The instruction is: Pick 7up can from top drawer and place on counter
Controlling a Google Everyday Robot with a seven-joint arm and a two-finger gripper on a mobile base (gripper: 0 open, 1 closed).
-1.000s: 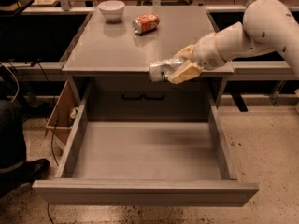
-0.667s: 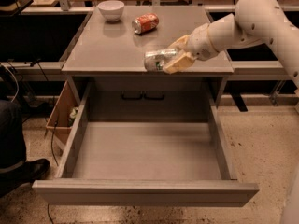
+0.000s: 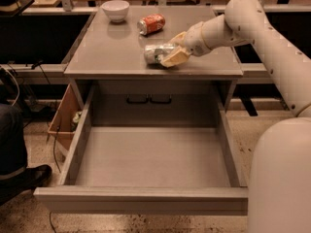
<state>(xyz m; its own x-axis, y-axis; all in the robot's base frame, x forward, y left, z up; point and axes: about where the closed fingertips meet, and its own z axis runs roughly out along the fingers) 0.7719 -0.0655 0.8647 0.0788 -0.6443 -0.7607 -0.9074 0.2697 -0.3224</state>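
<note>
The silver 7up can (image 3: 155, 53) lies on its side between my gripper's (image 3: 171, 52) tan fingers, low over the grey counter (image 3: 112, 47), near its front edge. I cannot tell whether it touches the surface. My gripper is shut on the can, and my white arm reaches in from the right. The top drawer (image 3: 150, 154) is pulled wide open below the counter and holds nothing.
An orange-red soda can (image 3: 151, 24) lies on its side at the back of the counter, next to a white bowl (image 3: 115, 10). A cardboard box (image 3: 65, 115) stands left of the drawer. Wooden tabletops run along the back. A person's leg and shoe (image 3: 19, 169) are at the far left.
My gripper has carried the 7up can from in front of the counter's edge, back over the counter top, moving away from the drawer.
</note>
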